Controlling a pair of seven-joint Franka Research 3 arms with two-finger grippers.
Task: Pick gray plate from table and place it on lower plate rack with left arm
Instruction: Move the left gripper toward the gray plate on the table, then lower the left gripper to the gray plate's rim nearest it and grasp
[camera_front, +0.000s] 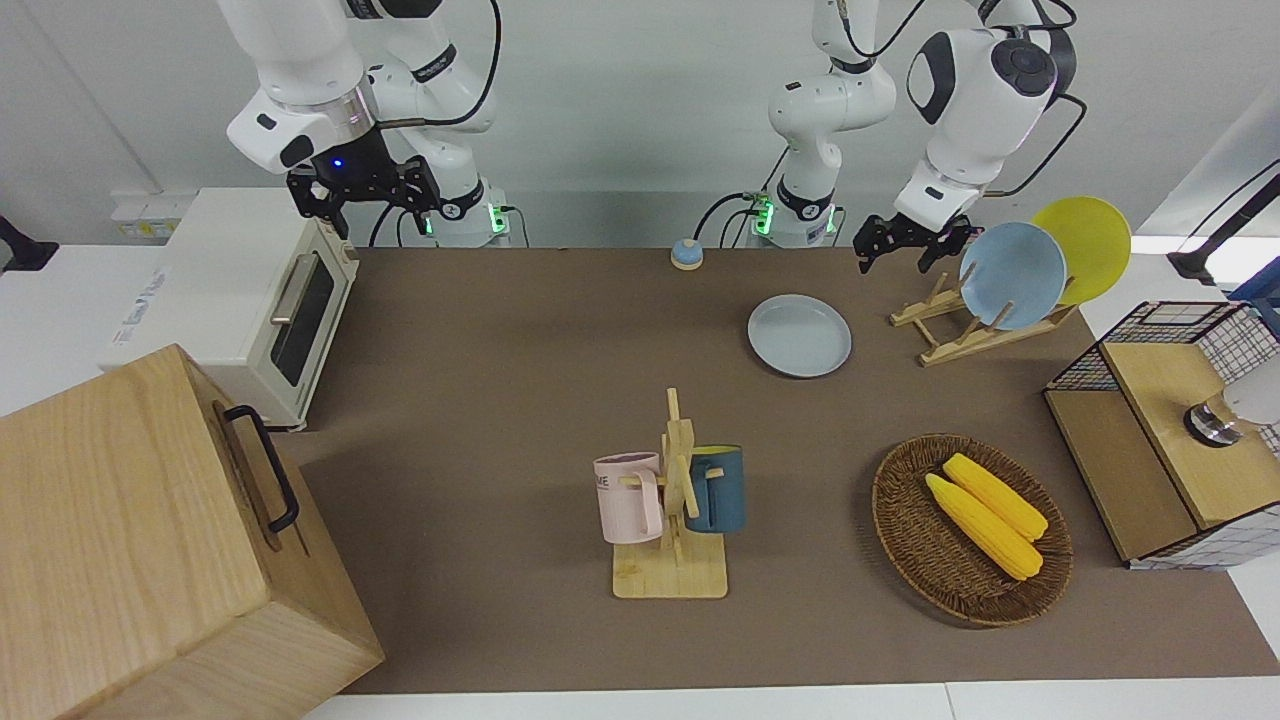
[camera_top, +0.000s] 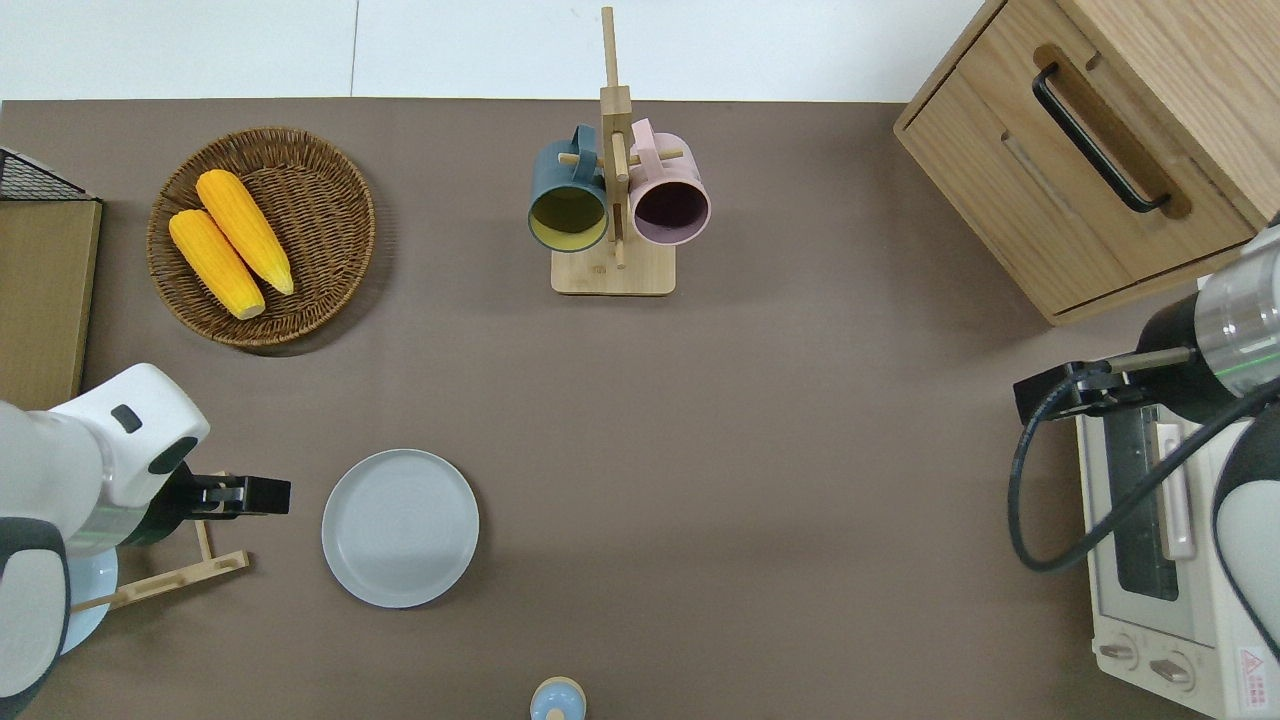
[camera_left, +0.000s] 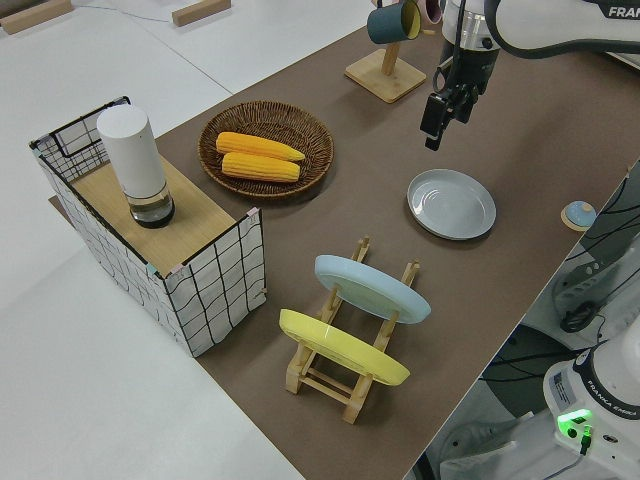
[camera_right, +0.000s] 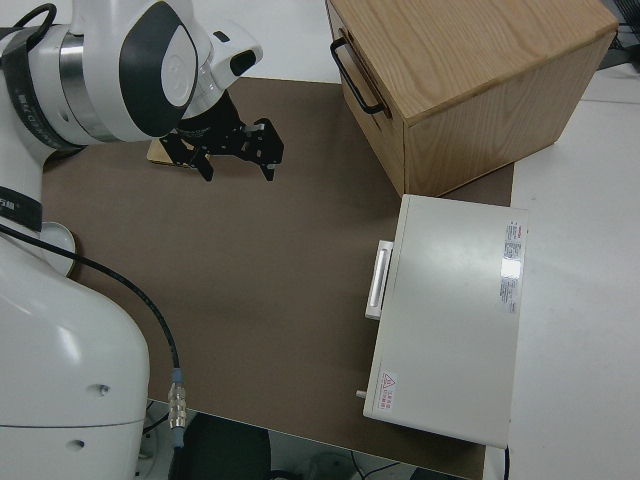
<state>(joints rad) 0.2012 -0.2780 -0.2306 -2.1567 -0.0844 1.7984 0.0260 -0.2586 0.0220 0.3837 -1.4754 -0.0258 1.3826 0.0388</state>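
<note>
Our left gripper (camera_top: 262, 494) hangs in the air, its fingers spread apart and empty, over the free end of the lower plate rack (camera_top: 190, 571). The gray plate (camera_top: 400, 527) lies flat on the table (camera_top: 760, 480) just beside the gripper, toward the right arm's end and apart from the rack. Our right arm is parked, and its fingers stand open and empty.

Front camera faces the robots across the table (camera_front: 500, 400), overhead looks straight down, left side looks diagonally from the rack end, right side sits close above the right arm; front and overhead share the whole tabletop.
</note>
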